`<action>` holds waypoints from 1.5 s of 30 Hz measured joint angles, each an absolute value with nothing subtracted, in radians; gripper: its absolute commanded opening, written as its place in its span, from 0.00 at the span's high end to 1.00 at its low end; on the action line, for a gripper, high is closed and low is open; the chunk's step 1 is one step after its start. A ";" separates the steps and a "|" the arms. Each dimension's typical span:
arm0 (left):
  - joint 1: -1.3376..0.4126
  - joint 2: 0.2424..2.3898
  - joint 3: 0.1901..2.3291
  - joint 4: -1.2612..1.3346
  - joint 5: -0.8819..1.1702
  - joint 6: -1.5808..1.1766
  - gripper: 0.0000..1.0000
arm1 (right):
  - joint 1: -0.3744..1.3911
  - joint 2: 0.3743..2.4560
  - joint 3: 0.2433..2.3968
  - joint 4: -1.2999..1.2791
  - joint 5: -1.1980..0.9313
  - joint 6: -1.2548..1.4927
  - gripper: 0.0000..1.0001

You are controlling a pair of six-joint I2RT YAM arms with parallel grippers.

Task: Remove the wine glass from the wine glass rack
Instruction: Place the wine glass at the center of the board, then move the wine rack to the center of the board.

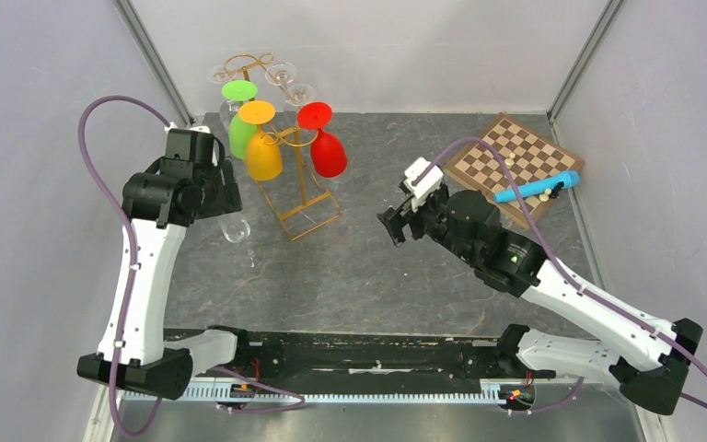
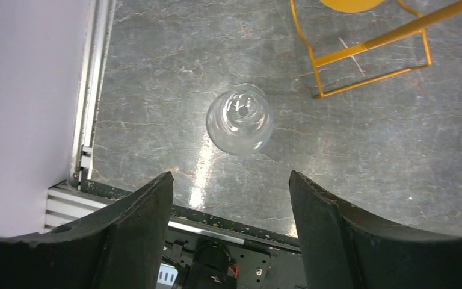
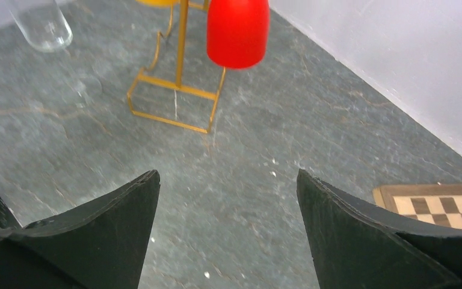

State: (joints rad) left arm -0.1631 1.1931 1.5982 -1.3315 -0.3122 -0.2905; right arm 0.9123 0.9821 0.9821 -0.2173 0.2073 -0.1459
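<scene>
Nearest me, the two arms rise from a black rail at the front edge of the dark grey, marble-patterned bench (image 1: 368, 276). The left pincer (image 2: 230, 177) hangs with its black fingers spread wide, gripping nothing. Directly below it the clear wine glass (image 2: 239, 118) stands by itself on the bench. It is off the rack and apart from both fingers, near the left wall. I cannot tell which end of it is up.

The right pincer (image 3: 227, 174) is also spread and empty. It is held high over the middle of the bench and faces the rack from well apart.

Farther back, the tall gold-coloured wire wine glass rack (image 1: 308, 207) stands on its rectangular base, just to the right of the clear glass. Three coloured glasses hang upside down from its rails: a green glass (image 1: 239, 136), a yellow-orange glass (image 1: 263, 157) and a red glass (image 1: 329, 154). Several clear hanging glasses (image 1: 281, 74) show at the far end of the rack, by the back wall.

In the far right corner lies a brown-and-cream wooden chessboard (image 1: 515, 157). A blue stick-shaped object (image 1: 536, 189) rests across its near edge.
</scene>
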 measured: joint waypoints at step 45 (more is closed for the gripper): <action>-0.178 1.007 1.519 -1.253 -0.099 -0.290 0.17 | 0.827 1.569 1.312 0.252 0.154 0.917 0.44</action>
State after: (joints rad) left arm -0.1776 1.0065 1.5188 -1.2533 -0.0990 -0.2905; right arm 0.8268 1.5688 1.3121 0.2523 0.1535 0.9169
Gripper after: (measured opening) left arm 0.822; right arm 0.572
